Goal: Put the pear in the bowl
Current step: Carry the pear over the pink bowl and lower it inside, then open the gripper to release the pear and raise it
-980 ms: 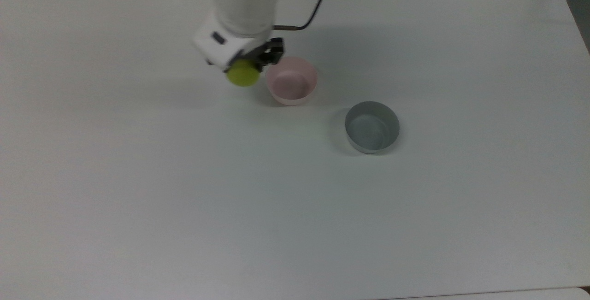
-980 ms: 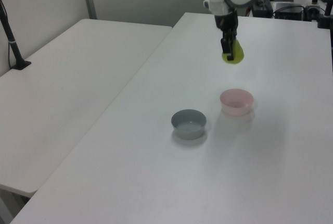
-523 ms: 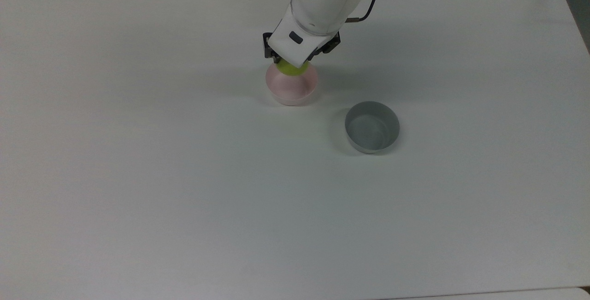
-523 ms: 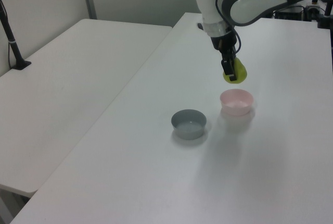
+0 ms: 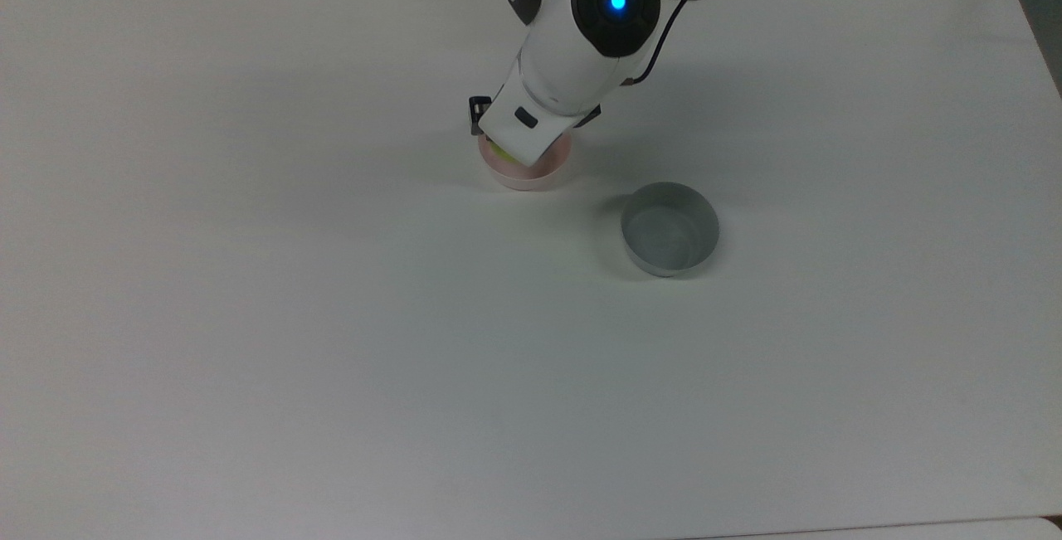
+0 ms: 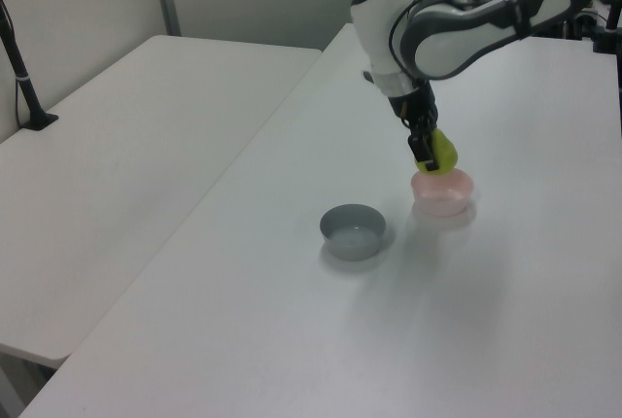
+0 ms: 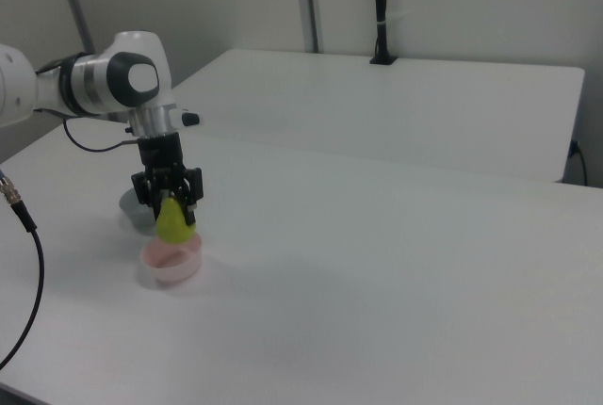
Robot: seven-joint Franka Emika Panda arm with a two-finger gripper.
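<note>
My gripper (image 7: pixel 168 200) is shut on the yellow-green pear (image 7: pixel 174 223) and holds it right over the pale pink bowl (image 7: pixel 171 261). In the left view the pear (image 6: pixel 441 152) hangs from the gripper (image 6: pixel 425 153) with its bottom just at the rim of the bowl (image 6: pixel 443 194). From the top view the arm covers most of the bowl (image 5: pixel 531 177), and a sliver of the pear (image 5: pixel 495 150) shows at its left edge.
A grey bowl (image 5: pixel 669 228) of like size stands on the white table (image 5: pixel 332 341), to the lower right of the pink one in the top view. In the left view the grey bowl (image 6: pixel 353 230) sits to the pink bowl's left. A second table (image 6: pixel 117 165) adjoins.
The arm has carried the pear from beside the pink bowl to over it, then lowered it until it hangs at the bowl's rim. Both bowls have stayed put.
</note>
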